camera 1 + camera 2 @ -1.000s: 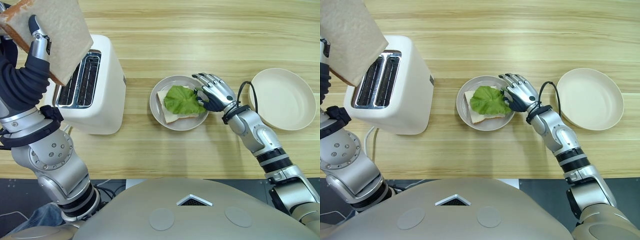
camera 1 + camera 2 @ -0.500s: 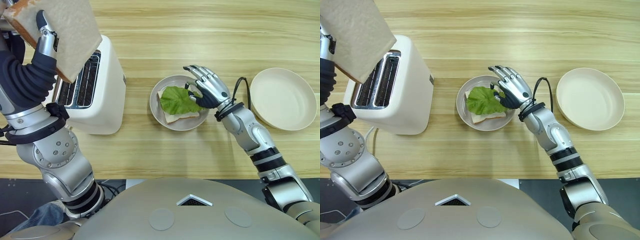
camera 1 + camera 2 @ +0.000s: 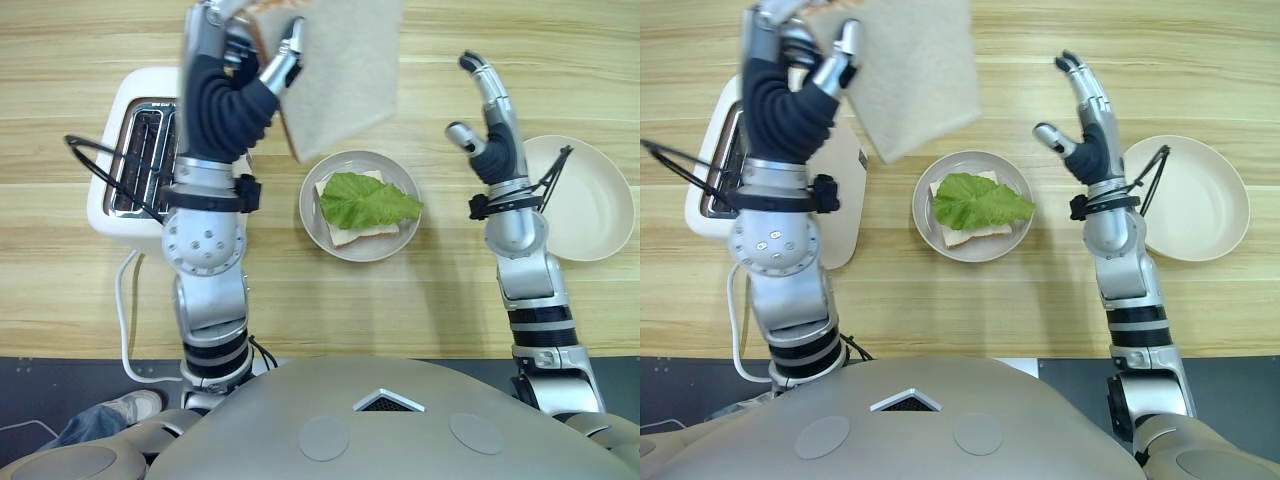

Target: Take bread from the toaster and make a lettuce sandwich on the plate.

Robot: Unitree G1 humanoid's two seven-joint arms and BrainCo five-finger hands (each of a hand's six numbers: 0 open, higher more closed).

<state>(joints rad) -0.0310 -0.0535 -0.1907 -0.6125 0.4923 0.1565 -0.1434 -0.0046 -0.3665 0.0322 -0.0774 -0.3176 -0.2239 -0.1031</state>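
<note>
A grey plate [image 3: 316,222] in the middle of the wooden table holds a bread slice [image 3: 358,234] with a green lettuce leaf [image 3: 367,200] on top. My left hand [image 3: 262,40] is shut on a second bread slice [image 3: 345,70], held high just left of and above the plate. The white toaster [image 3: 138,150] stands at the left, partly hidden behind my left arm. My right hand [image 3: 485,110] is raised, open, to the right of the plate with nothing in it.
A cream bowl [image 3: 592,200] sits at the right edge, just behind my right forearm. The toaster's white cable [image 3: 122,320] runs down to the table's front edge. Bare wood lies beyond the plate and in front of it.
My left arm swung the held bread slice from over the toaster rightward to above the plate. My right hand let go of the lettuce, lifted off the plate and opened upright.
</note>
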